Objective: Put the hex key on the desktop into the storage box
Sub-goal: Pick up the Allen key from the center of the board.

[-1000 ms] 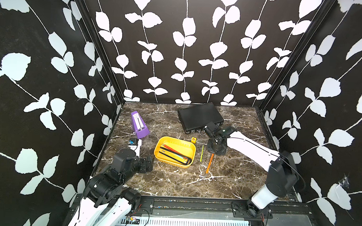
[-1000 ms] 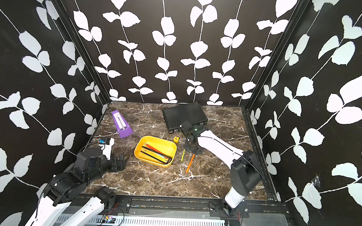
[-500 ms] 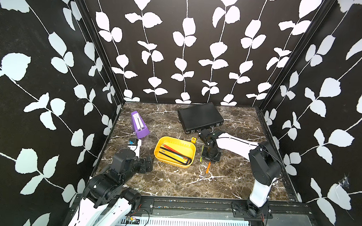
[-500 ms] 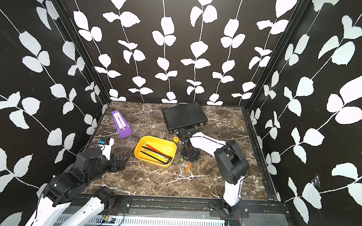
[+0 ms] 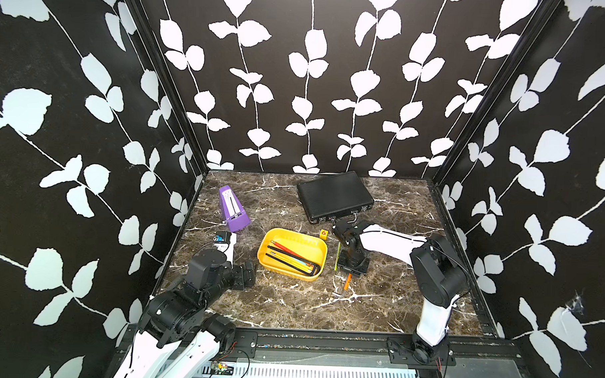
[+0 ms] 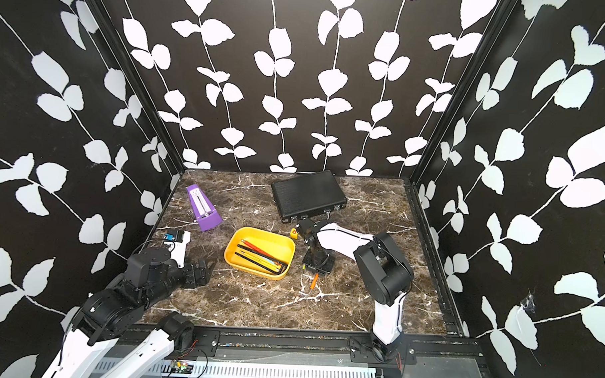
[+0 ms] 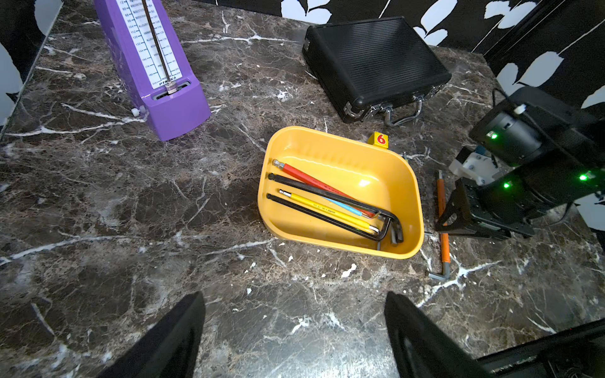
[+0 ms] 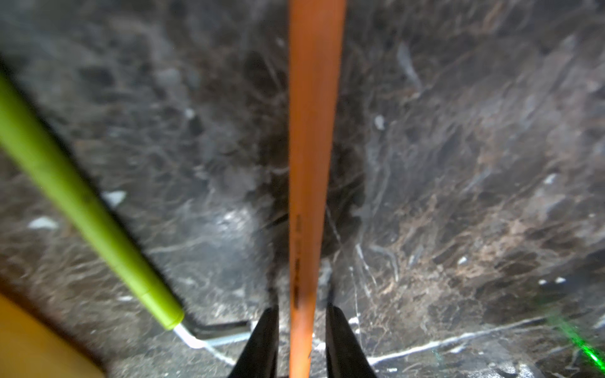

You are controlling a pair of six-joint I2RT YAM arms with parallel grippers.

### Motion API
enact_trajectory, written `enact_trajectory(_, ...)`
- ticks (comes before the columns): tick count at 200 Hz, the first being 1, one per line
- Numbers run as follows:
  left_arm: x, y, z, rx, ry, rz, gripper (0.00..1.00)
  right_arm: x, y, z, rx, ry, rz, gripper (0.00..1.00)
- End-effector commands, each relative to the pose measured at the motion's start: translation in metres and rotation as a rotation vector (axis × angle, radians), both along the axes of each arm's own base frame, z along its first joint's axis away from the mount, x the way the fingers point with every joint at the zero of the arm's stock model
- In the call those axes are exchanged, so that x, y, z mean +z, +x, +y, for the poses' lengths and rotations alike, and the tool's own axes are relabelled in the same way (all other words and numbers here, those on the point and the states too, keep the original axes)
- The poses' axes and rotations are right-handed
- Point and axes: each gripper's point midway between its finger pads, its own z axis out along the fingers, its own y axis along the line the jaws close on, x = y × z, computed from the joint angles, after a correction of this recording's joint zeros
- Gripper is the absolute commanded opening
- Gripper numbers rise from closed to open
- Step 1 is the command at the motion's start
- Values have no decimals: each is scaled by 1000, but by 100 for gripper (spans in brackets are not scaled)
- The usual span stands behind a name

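Observation:
An orange hex key (image 5: 347,280) lies on the dark marble desktop (image 5: 290,307), right of the yellow storage box (image 5: 302,240). My right gripper (image 5: 351,267) points straight down over it. In the right wrist view the gripper (image 8: 301,311) is open only a little, its two black fingers straddling the orange hex key (image 8: 312,131) with a thin gap on each side. A green hex key (image 8: 75,196) lies beside it, nearer the box. Several hex keys lie in the storage box (image 7: 343,157). My left gripper (image 7: 294,304) stands wide open and empty, left of the box.
A flat black ribbed case (image 5: 335,196) sits at the back, just behind my right wrist. A purple metronome (image 5: 233,210) stands at the back left. A small yellow cube marked 6 (image 5: 323,234) sits at the box's far right corner.
My right gripper has come down from near the black case onto the orange hex key, and that arm's elbow has swung in. The left arm has not moved.

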Motion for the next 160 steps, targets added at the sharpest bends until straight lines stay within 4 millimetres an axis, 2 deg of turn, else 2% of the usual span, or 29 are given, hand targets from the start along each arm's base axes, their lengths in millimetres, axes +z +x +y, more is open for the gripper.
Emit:
enact_trajectory(1, -1, 2, -1, -3, 1, -5, 86, -10, -9, -10, -24, -27, 40, 24)
enact_trajectory(52, -1, 2, -2, -3, 0, -7, 87, -23, -14, -14, 1, -29, 70, 13)
enact_trajectory(95, -1, 2, -2, -4, 0, -6, 87, -23, -15, -18, 15, -42, 75, 1)
enact_trajectory(129, -1, 2, -2, -5, -1, -5, 86, -15, -10, -20, 34, -56, 52, 0)
enact_trajectory(160, -1, 2, -1, -3, 0, -7, 86, 3, 0, -25, 55, -88, -4, 0)
